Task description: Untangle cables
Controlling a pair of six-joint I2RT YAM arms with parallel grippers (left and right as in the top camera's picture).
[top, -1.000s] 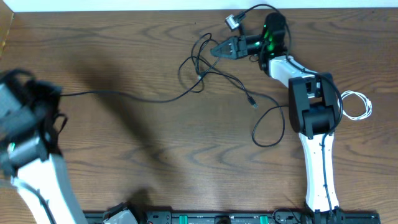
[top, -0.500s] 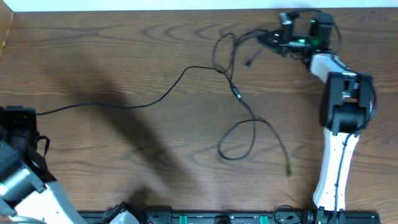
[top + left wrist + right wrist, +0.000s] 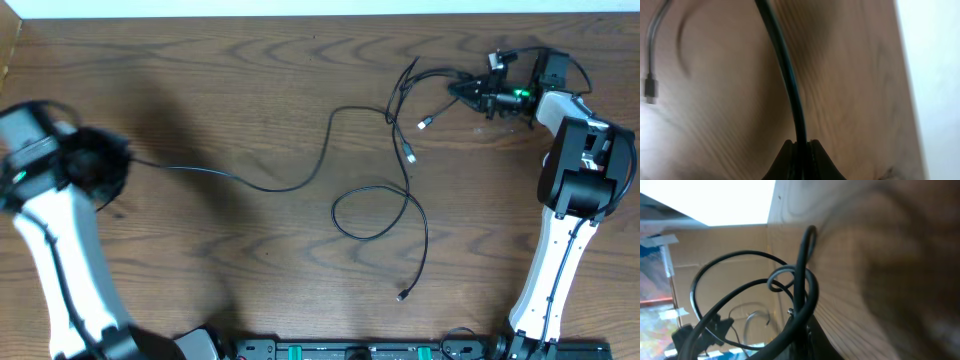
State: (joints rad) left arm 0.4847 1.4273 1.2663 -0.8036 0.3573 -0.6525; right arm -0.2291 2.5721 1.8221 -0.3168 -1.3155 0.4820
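The left gripper (image 3: pixel 124 162) sits at the left side of the wooden table (image 3: pixel 250 60), its jaws pressed fully together on one end of a long black cable (image 3: pixel 270 188). In the left wrist view the closed fingertips (image 3: pixel 790 152) pinch that cable (image 3: pixel 790 85), which runs straight up and away over the wood, while its own free end with a small dark plug (image 3: pixel 650 87) hangs at the left edge. Seen from overhead, the long cable sags across the middle of the table, climbs toward the far edge, and joins the other black cables (image 3: pixel 400 100) in a loose knot of crossing strands near the right gripper (image 3: pixel 458 90). That gripper is at the far right corner, jaws clamped tight on the bunch; the right wrist view shows several black strands (image 3: pixel 800 270) curling in overlapping loops just above its fingers (image 3: pixel 812 335), lifted off the table surface. Two short ends with small plugs (image 3: pixel 425 123) hang out of the knot toward the table's middle. Below them a strand forms a wide open loop (image 3: pixel 336 207) lying flat on the wood, and its tail runs toward the near edge and ends in a free plug (image 3: pixel 402 295), well apart from both grippers.
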